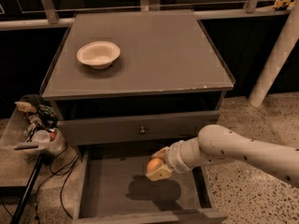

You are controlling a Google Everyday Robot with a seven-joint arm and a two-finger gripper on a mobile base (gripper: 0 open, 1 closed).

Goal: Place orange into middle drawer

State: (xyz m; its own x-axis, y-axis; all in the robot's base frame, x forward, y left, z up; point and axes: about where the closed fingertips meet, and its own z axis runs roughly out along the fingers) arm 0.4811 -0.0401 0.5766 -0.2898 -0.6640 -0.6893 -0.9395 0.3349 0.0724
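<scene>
The gripper (158,170) holds the orange (153,164) tight. Right under it is the open middle drawer (112,188). Only lowering it further and letting go are left.

My fingers (159,174) clamp the orange (153,165) over the open middle drawer (112,190), shadow on its floor. Bowl (98,54) sits on desk (168,55), left rear; knobbed front (117,130) just above.

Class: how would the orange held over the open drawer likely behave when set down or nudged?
Being round, the orange, held in the gripper above the drawer, would probably roll on the flat bare floor until a wall stops it. Its smooth, slightly shiny skin may be slippery. It seems firm: no visible squashing in the grip.
</scene>
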